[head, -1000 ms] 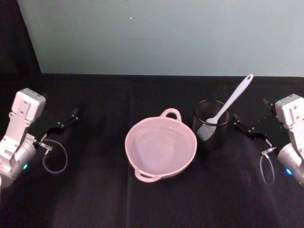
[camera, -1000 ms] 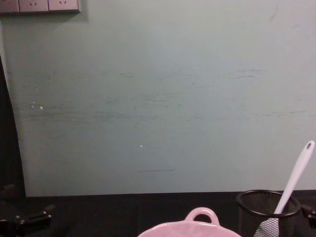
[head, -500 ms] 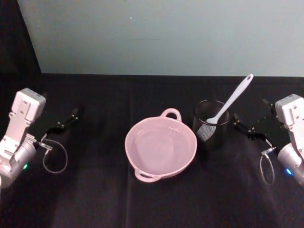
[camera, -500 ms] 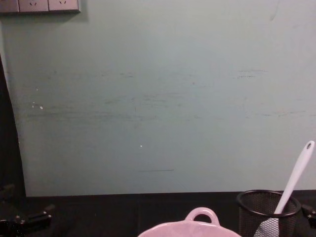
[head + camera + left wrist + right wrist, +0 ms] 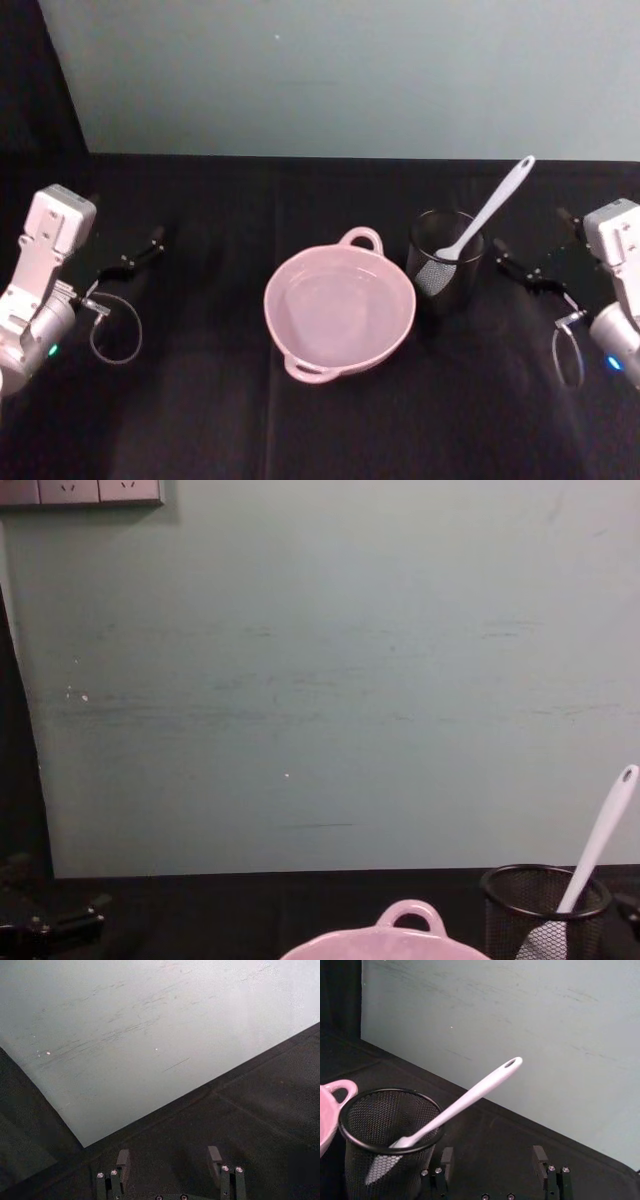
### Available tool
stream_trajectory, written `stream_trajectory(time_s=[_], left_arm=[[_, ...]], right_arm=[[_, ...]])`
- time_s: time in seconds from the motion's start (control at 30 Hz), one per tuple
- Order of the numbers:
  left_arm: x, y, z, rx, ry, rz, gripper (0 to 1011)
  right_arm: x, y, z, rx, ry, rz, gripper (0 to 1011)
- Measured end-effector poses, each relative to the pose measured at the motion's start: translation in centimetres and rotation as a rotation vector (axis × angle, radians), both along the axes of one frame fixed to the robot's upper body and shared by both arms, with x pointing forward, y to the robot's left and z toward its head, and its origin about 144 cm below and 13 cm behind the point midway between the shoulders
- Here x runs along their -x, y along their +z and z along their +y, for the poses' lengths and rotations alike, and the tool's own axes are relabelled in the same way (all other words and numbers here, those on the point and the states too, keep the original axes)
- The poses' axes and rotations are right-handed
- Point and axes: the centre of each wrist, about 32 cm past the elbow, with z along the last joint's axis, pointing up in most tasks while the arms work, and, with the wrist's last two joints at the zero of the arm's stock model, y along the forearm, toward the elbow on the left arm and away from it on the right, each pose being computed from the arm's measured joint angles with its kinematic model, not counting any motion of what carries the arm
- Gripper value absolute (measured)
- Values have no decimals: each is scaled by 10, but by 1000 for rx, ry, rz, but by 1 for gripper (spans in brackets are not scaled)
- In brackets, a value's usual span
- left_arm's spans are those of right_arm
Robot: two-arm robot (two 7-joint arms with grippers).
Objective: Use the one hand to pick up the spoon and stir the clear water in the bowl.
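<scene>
Your spoon (image 5: 484,210) stands in the black mesh cup (image 5: 450,290), paddle end down inside it and the handle leaning up and out over the rim toward the robot's right; the small hole at the handle tip (image 5: 510,1063) shows plainly in the right wrist view. The pink bowl (image 5: 300,275) sits in the middle of the black table (image 5: 200,400), just to the left of the cup, so close that you cannot tell whether the two touch. One ear handle sits on the bowl's far rim and another on its near rim. The water line inside is hard to make out. Your right gripper (image 5: 492,1159) hovers low over the table just to the right of the cup, with its jaws spread and nothing between them; it faces the pale wall, apart from both cup and spoon. Your left gripper (image 5: 168,1159) is parked well off to the left of the bowl, jaws likewise spread and empty, facing the pale wall (image 5: 320,680).
</scene>
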Motion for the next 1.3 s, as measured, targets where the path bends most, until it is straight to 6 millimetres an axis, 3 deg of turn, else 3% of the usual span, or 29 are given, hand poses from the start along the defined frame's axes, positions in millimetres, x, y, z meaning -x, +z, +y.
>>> stream_trajectory(time_s=[0.37, 0.57, 0.83, 1.3], left_arm=[[0, 0, 0, 0, 0, 0, 1011], [0, 0, 0, 0, 0, 0, 1011], [0, 0, 0, 0, 0, 0, 1011], [0, 0, 0, 0, 0, 0, 1011]], right_arm=[[31, 16, -12, -97, -16, 33, 1002], [30, 26, -18, -441, 31, 96, 1003], [5, 25, -11, -789, 102, 187, 1003], [-47, 28, 6, -902, 117, 221, 1002]])
